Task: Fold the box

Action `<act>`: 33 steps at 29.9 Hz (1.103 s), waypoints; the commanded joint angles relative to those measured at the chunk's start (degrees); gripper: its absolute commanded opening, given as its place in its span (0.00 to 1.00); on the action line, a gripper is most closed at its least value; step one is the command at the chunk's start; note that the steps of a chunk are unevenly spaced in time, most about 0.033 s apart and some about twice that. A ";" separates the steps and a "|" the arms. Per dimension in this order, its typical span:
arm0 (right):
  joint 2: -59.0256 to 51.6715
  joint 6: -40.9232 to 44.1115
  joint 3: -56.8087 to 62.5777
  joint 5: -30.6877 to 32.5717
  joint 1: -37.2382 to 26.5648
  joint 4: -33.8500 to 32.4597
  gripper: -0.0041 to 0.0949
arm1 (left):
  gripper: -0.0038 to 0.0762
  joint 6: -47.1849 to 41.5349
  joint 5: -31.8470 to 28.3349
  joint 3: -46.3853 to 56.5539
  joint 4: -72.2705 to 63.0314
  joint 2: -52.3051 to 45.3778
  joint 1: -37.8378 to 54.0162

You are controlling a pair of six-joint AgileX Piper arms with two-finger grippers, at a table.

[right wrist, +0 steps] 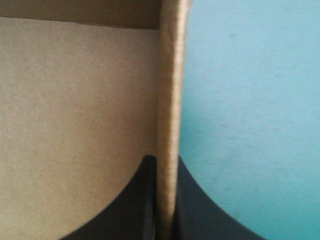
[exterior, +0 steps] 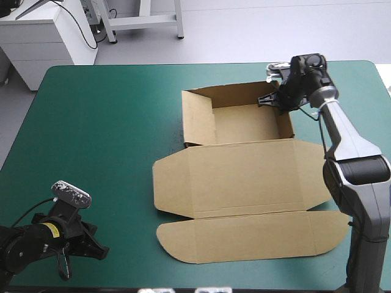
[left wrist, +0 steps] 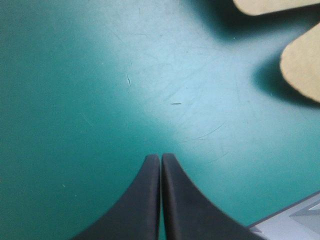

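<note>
Brown board box (exterior: 238,183) sits right of centre on the teal-green surface (exterior: 98,140). The tray section (exterior: 244,125) is at 1 o'clock from surface centre, with left, far and right walls raised. The lid (exterior: 244,235) lies flat, running out from the tray toward 6 o'clock, its rounded flaps spread to both sides.

Right end effector (exterior: 272,99) is at the tray's far right corner, clamped on the right wall (right wrist: 169,100). One black finger (right wrist: 137,200) is inside the tray, the other outside over the cover.

Left end effector (exterior: 91,247) is at 8 o'clock, near the surface's near-left corner and well apart from the box. It is closed and empty, fingertips (left wrist: 152,165) meeting in a point over bare cover. Two rounded flap corners (left wrist: 302,65) show ahead of it, off to one side.
</note>
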 commanded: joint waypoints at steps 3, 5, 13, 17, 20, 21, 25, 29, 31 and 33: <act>-5.39 -2.96 -1.48 0.87 -8.64 -2.21 0.02 | 0.04 -0.52 -3.44 -1.54 -0.74 -0.12 -0.08; -5.52 -3.47 -1.48 0.87 -11.91 -2.21 0.02 | 0.04 -0.52 -3.69 -1.54 -0.61 -0.01 -0.08; -5.52 -5.66 -1.48 -0.13 -24.04 -4.75 0.02 | 0.04 -0.26 -4.22 -1.54 -0.50 -0.01 -0.08; -5.52 -5.66 -1.48 -0.27 -29.31 -4.25 0.02 | 0.04 -0.26 -5.14 -1.54 -0.50 -0.01 -0.08; -5.41 -5.66 -1.48 -0.75 -32.08 -4.11 0.02 | 0.04 -0.26 -5.56 -1.54 -0.50 -0.01 -0.08; -5.41 -5.66 -1.48 -1.01 -32.81 -4.11 0.02 | 0.04 -0.26 -5.65 -1.54 -0.50 -0.01 -0.08; -5.41 -5.66 -1.48 -1.31 -34.72 -2.82 0.02 | 0.04 -0.26 -5.65 -1.54 -0.50 -0.01 -0.08; -5.21 -5.56 -1.36 -0.84 -35.38 -1.83 0.02 | 0.04 -0.26 -5.65 -1.54 -0.50 -0.01 -0.08; -5.08 -5.30 -1.36 -0.84 -35.38 -2.11 0.03 | 0.04 -0.26 -5.53 -1.54 -0.50 -0.01 -0.08; -5.08 -5.30 -1.36 -0.84 -35.38 -2.62 0.09 | 0.04 -0.26 -5.53 -1.54 -0.62 -0.01 -0.08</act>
